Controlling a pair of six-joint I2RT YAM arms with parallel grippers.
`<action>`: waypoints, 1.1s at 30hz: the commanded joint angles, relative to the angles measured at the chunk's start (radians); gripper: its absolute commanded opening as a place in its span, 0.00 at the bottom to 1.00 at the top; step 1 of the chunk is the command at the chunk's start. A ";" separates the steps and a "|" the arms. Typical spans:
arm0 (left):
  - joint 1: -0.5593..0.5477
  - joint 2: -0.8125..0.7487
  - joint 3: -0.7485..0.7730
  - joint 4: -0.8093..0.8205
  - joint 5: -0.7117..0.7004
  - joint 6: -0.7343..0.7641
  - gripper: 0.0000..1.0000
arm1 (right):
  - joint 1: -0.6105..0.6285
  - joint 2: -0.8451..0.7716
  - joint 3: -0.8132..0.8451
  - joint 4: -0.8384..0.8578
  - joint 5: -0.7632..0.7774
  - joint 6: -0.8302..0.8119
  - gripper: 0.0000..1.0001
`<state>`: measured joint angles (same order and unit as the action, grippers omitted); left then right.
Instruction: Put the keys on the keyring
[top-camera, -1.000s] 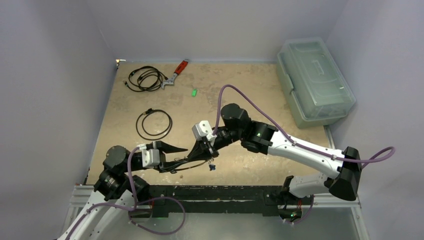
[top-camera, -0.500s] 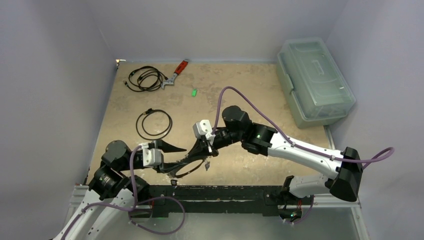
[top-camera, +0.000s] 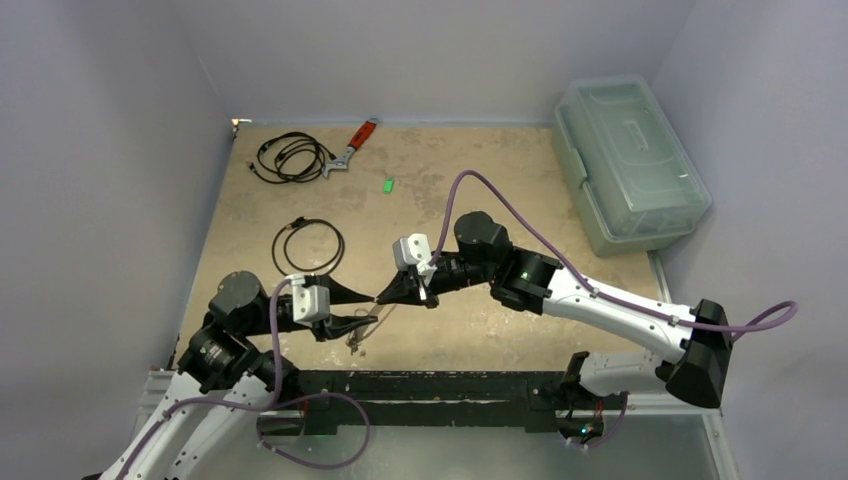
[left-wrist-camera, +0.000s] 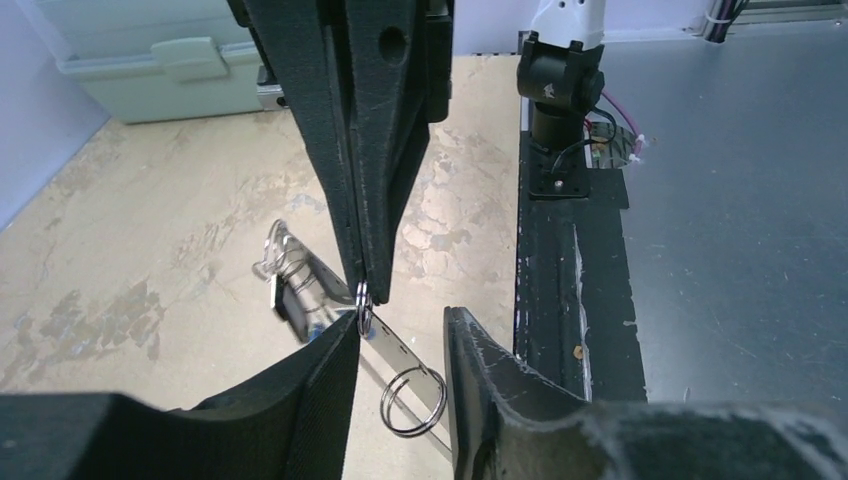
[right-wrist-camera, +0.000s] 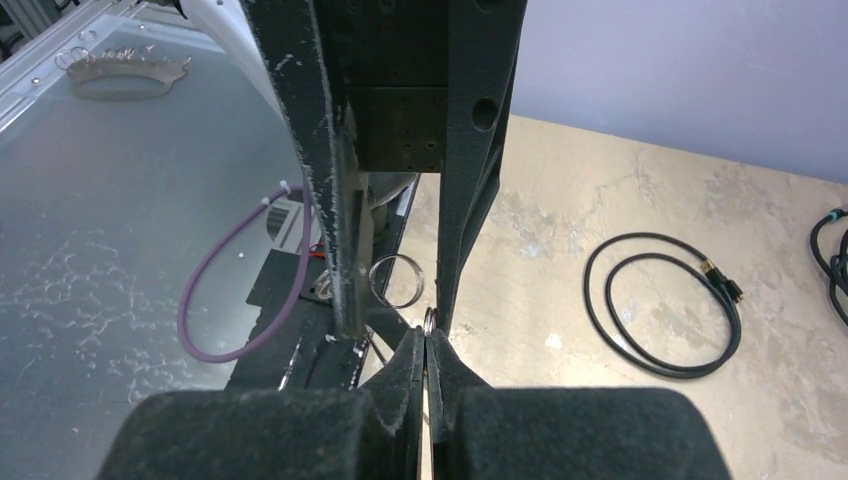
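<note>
"Why pinch there?"

"My right hand (right-wrist-camera: 427, 345) is clamped on the keyring (left-wrist-camera: 392, 352), lower centre, to steady it. My left hand (left-wrist-camera: 402, 325) gapes around it. The green key (top-camera: 387, 184) lies upper centre."

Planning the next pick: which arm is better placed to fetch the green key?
Probably left: the left gripper is open; the right gripper is shut on a small ring and would have to release it for the green key.

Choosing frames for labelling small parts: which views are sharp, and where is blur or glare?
Top external: evenly lit, keyring tiny. Left wrist: small split ring crisp, left fingers soft. Right wrist: right fingers blurred, dull sheen on the metal deck.
</note>
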<state>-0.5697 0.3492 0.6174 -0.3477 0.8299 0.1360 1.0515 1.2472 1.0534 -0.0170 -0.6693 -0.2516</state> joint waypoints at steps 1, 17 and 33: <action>0.001 0.037 0.037 -0.001 -0.055 -0.013 0.31 | -0.004 -0.033 -0.001 0.068 0.006 0.014 0.00; 0.001 0.048 0.009 0.043 -0.105 -0.009 0.35 | -0.004 -0.059 -0.016 0.087 -0.013 0.021 0.00; 0.001 0.079 -0.041 0.158 -0.113 -0.033 0.26 | -0.004 -0.061 -0.028 0.113 -0.036 0.033 0.00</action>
<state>-0.5697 0.4088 0.5869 -0.2466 0.7315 0.1150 1.0462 1.2201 1.0222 0.0193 -0.6689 -0.2356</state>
